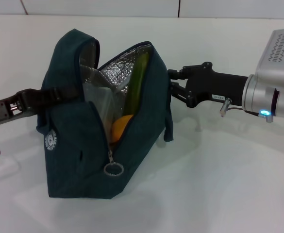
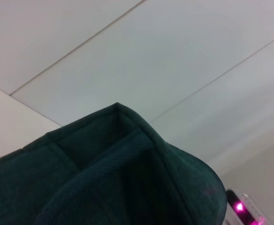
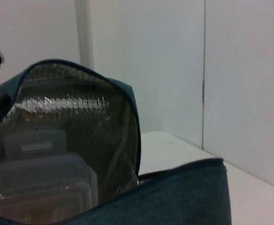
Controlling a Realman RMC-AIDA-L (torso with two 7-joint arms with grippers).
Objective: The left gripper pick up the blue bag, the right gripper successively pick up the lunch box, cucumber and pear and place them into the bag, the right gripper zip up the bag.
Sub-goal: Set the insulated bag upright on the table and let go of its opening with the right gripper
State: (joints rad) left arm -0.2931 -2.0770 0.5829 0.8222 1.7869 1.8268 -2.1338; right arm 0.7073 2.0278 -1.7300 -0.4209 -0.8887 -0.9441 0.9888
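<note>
The blue bag (image 1: 74,155) stands open on the white table, its zipper ring pull (image 1: 113,169) hanging at the front. Inside it I see the cucumber (image 1: 137,85) leaning upright, the pear (image 1: 121,127) low down and the lunch box (image 1: 97,97) against the foil lining. My left gripper (image 1: 35,99) is at the bag's left side, shut on its handle strap. My right gripper (image 1: 173,81) is just off the bag's right rim, fingers apart and empty. The right wrist view shows the lunch box (image 3: 38,187) inside the bag (image 3: 183,197). The left wrist view shows bag fabric (image 2: 127,178) and the white wall.
The white table (image 1: 219,184) spreads around the bag, with a white wall (image 1: 132,7) behind it. The right arm's silver wrist with its blue light (image 1: 264,113) hangs at the right.
</note>
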